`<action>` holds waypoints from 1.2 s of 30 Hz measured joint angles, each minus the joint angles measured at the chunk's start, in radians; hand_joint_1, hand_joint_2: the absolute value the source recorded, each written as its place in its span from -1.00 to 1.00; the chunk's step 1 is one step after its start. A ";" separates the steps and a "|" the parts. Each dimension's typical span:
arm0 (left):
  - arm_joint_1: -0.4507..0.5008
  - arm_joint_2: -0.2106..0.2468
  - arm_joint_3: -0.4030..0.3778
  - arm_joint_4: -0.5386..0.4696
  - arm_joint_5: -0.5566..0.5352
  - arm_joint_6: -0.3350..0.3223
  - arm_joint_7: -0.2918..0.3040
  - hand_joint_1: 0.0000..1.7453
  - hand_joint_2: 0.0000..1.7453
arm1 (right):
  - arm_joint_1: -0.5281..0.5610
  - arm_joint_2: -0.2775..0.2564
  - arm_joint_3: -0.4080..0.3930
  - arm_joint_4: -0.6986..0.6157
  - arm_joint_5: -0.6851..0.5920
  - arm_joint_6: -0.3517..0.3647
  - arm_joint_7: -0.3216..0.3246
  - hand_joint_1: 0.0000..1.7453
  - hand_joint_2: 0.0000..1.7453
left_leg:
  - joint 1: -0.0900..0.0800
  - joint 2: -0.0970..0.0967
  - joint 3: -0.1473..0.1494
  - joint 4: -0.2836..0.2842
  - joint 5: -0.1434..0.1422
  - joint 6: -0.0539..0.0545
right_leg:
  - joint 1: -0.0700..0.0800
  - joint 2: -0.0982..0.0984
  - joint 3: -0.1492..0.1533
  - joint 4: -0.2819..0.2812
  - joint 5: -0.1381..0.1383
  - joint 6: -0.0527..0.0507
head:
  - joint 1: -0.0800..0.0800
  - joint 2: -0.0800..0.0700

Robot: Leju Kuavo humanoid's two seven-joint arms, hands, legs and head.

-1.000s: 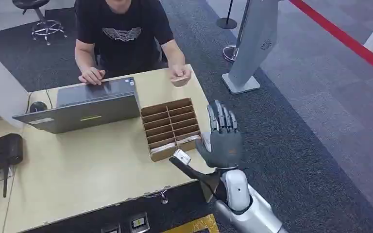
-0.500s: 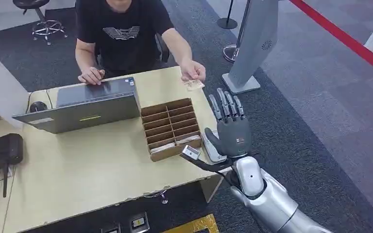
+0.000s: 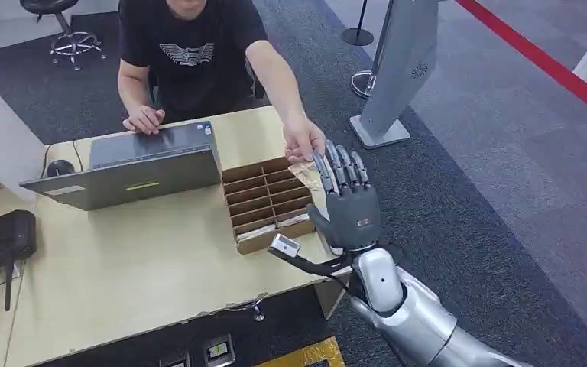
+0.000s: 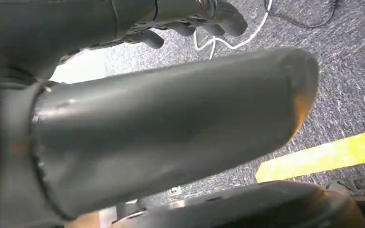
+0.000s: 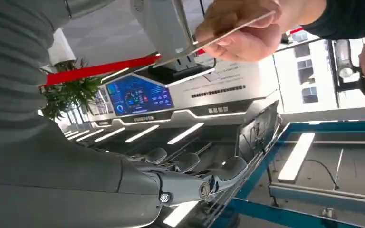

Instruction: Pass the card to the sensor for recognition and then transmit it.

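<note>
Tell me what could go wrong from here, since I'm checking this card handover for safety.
1. The person's hand holds the card by one end only, and the right hand is open with fingers spread; if the person lets go early, the card may drop.
2. The handover sits above the cardboard organizer at the table edge, so a dropped card could land in a slot or on the floor.

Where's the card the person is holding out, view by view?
Head view: card under the person's hand, beside the right hand fingertips.
Right wrist view: card edge-on in the person's fingers.
Left wrist view: floor and the left hand.
Shared landmark: the person's hand.
</note>
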 joint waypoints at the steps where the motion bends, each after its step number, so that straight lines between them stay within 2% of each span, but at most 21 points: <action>1: 0.000 -0.001 -0.001 0.000 -0.001 0.000 -0.001 -1.00 -1.00 | -0.004 0.005 0.005 0.000 0.000 0.000 0.000 -1.00 1.00 | 0.000 0.000 0.000 0.000 0.000 0.000 | 0.000 0.000 0.000 0.000 0.000 0.000 | 0.000 0.000; 9: 0.000 -0.001 -0.009 0.000 -0.006 0.000 -0.007 -1.00 -1.00 | -0.027 0.021 0.041 0.000 0.000 0.000 0.005 -1.00 1.00 | 0.000 0.000 0.000 0.000 0.000 0.000 | 0.000 0.000 0.000 0.000 0.000 0.000 | 0.000 0.000; 10: 0.000 -0.001 -0.009 0.000 -0.007 0.000 -0.007 -1.00 -1.00 | -0.028 0.023 0.043 0.000 0.000 0.000 0.006 -0.98 1.00 | 0.000 0.000 0.000 0.000 0.000 0.000 | 0.000 0.000 0.000 0.000 0.000 0.000 | 0.000 0.000; 11: 0.000 -0.001 -0.009 0.000 -0.009 0.000 -0.008 -1.00 -1.00 | -0.029 0.024 0.047 0.000 0.000 0.000 0.007 -0.88 1.00 | 0.000 0.000 0.000 0.000 0.000 0.000 | 0.000 0.000 0.000 0.000 0.000 0.000 | 0.000 0.000; 12: 0.000 -0.001 -0.009 0.000 -0.010 -0.001 -0.008 -1.00 -1.00 | -0.030 0.025 0.050 0.000 0.000 0.000 0.010 -0.62 1.00 | 0.000 0.000 0.000 0.000 0.000 0.000 | 0.000 0.000 0.000 0.000 0.000 0.000 | 0.000 0.000; 13: 0.000 -0.001 -0.009 0.000 -0.010 -0.001 -0.008 -1.00 -1.00 | -0.030 0.025 0.052 0.000 0.000 0.000 0.014 0.10 1.00 | 0.000 0.000 0.000 0.000 0.000 0.000 | 0.000 0.000 0.000 0.000 0.000 0.000 | 0.000 0.000; 14: 0.000 -0.001 -0.009 0.000 -0.011 -0.002 -0.008 -1.00 -1.00 | -0.030 0.026 0.055 0.000 0.000 0.000 0.016 0.10 1.00 | 0.000 0.000 0.000 0.000 0.000 0.000 | 0.000 0.000 0.000 0.000 0.000 0.000 | 0.000 0.000; 15: 0.000 -0.001 -0.009 0.000 -0.011 -0.003 -0.008 -1.00 -1.00 | -0.030 0.028 0.056 0.000 0.000 0.000 0.018 0.76 1.00 | 0.000 0.000 0.000 0.000 0.000 0.000 | 0.000 0.000 0.000 0.000 0.000 0.000 | 0.000 0.000; 17: 0.000 -0.001 -0.010 0.000 -0.014 -0.003 -0.008 -1.00 -1.00 | -0.030 0.029 0.060 0.000 0.000 0.000 0.022 0.74 1.00 | 0.000 0.000 0.000 0.000 0.000 0.000 | 0.000 0.000 0.000 0.000 0.000 0.000 | 0.000 0.000; 19: 0.000 -0.001 -0.010 0.000 -0.014 -0.004 -0.008 -1.00 -1.00 | -0.030 0.029 0.068 0.000 0.000 0.000 0.026 0.88 1.00 | 0.000 0.000 0.000 0.000 0.000 0.000 | 0.000 0.000 0.000 0.000 0.000 0.000 | 0.000 0.000; 21: 0.000 -0.001 -0.010 0.000 -0.014 -0.005 -0.008 -1.00 -1.00 | -0.030 0.029 0.071 0.000 0.000 0.000 0.027 0.88 1.00 | 0.000 0.000 0.000 0.000 0.000 0.000 | 0.000 0.000 0.000 0.000 0.000 0.000 | 0.000 0.000; 23: 0.000 -0.001 -0.010 0.000 -0.016 -0.005 -0.008 -1.00 -1.00 | -0.030 0.029 0.072 0.000 0.000 0.000 0.029 0.98 1.00 | 0.000 0.000 0.000 0.000 0.000 0.000 | 0.000 0.000 0.000 0.000 0.000 0.000 | 0.000 0.000; 36: 0.000 -0.001 -0.010 0.000 -0.023 -0.009 -0.008 -1.00 -1.00 | -0.029 0.029 0.074 0.000 -0.001 0.000 0.033 1.00 1.00 | 0.000 0.000 0.000 0.000 0.000 0.000 | 0.000 0.000 0.000 0.000 0.000 0.000 | 0.000 0.000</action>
